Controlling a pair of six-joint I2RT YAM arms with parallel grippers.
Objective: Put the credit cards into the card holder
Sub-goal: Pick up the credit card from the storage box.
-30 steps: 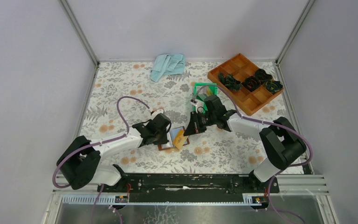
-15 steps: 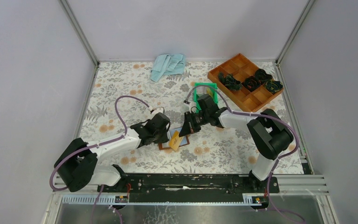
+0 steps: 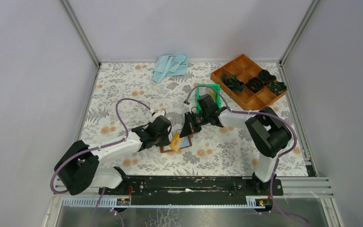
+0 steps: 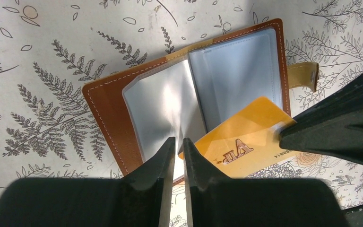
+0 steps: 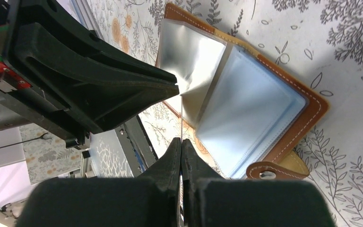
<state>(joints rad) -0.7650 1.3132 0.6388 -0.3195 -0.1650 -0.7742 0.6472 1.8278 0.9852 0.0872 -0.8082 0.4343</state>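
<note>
Gold credit card (image 4: 246,137) clamped in closed right gripper (image 5: 181,142), corner over open card holder (image 4: 106,104) on bench (image 4: 38,56). Left gripper (image 4: 178,142) pinches clear sleeve (image 4: 163,104). Step: insertion. Next: align card edge with sleeve mouth, slide in.

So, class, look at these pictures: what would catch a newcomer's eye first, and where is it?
The brown card holder lies open at the middle of the table, the left gripper pinching up one of its clear sleeves. The right gripper holds a gold card by its edge at those sleeves. Far right stands a wooden tray.
</note>
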